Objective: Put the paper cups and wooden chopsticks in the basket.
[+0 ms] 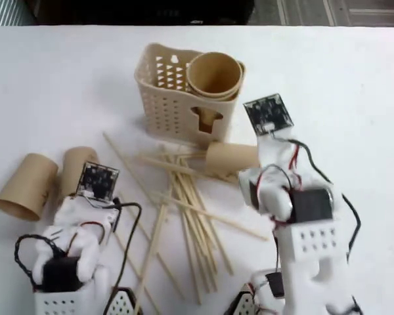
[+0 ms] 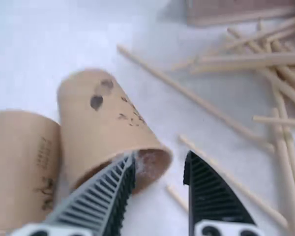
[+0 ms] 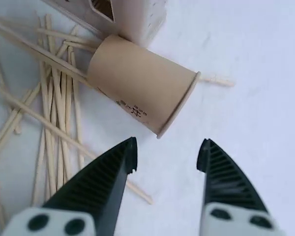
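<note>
The left gripper [image 2: 160,164], jaws spread, has one jaw at the rim of a fallen paper cup [image 2: 103,128], likely to pinch its wall; a second cup [image 2: 19,162] lies just beside. The right gripper [image 3: 167,152] hangs open, tilted down at another cup [image 3: 142,91] lying at five o'clock of the basket [image 1: 164,98]. Chopsticks [image 1: 190,216] sprawl between the arms; the basket, at twelve o'clock, holds nested cups [image 1: 213,75]

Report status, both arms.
Left gripper open at a lying cup. Right gripper open, facing basket-side cup. Stacked cups in basket; chopsticks loose on table.
</note>
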Motion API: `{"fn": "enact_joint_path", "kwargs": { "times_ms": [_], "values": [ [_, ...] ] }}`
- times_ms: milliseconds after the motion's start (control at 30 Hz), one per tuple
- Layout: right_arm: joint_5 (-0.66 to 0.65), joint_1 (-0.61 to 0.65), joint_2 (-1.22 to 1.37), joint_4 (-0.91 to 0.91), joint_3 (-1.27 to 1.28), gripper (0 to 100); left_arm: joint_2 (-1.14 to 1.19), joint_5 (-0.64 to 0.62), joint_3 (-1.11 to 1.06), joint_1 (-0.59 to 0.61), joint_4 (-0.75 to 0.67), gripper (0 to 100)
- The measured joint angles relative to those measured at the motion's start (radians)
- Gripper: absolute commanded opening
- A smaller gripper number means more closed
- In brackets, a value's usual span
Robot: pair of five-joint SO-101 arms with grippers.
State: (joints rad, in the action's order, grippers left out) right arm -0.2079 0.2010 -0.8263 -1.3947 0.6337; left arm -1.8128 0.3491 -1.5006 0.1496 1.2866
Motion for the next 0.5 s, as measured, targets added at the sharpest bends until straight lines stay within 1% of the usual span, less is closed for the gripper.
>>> {"fn": "enact_joint_path", "kwargs": {
  "times_ms": [167, 333, 500],
  "values": [
    [0.015, 0.0, 0.187, 0.084, 0.0, 20.5, -0.003, 0.026, 0.118, 0.0, 0.0, 18],
    [0.098, -0.026, 0.301, 0.106, -0.02, 20.5, -0.009, 0.031, 0.226, 0.052, 0.0, 18],
    [0.13, -0.043, 0.407, 0.157, -0.028, 20.0, -0.012, 0.031, 0.333, 0.126, 0.0, 18]
  ]
}}
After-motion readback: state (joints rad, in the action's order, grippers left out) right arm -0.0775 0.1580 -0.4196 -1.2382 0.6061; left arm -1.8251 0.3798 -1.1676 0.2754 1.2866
